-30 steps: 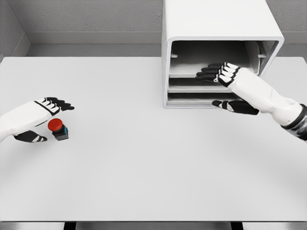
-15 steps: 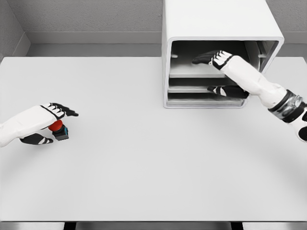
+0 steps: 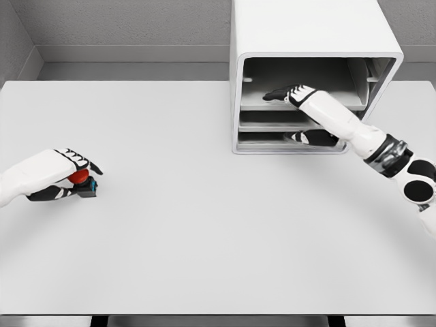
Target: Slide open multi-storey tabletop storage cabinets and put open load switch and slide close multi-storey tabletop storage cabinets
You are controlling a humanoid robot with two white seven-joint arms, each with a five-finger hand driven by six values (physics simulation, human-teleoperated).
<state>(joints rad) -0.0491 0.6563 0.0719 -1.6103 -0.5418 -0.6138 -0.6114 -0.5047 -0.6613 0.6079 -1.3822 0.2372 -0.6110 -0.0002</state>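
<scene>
Left hand (image 3: 58,177) clamped on red switch (image 3: 83,181), right hand (image 3: 293,96) fingers relaxed inside white cabinet (image 3: 306,41), no legible writing

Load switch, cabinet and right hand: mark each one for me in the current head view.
load switch (image 3: 81,177): head view, on its red button, showing between the left hand's fingers.
cabinet (image 3: 306,24): head view, on its white top panel.
right hand (image 3: 294,95): head view, on the back of the hand, at the upper shelf.

Table (image 3: 204,225): matt white, smooth, no grain. Cabinet (image 3: 306,27) around right hand (image 3: 300,102): matt white shell, smooth; inner trays grey, dull. Switch (image 3: 83,182) under left hand (image 3: 58,176): red cap faintly glossy, plastic-looking; dark base. Hands: smooth white shells, black matt fingers.
</scene>
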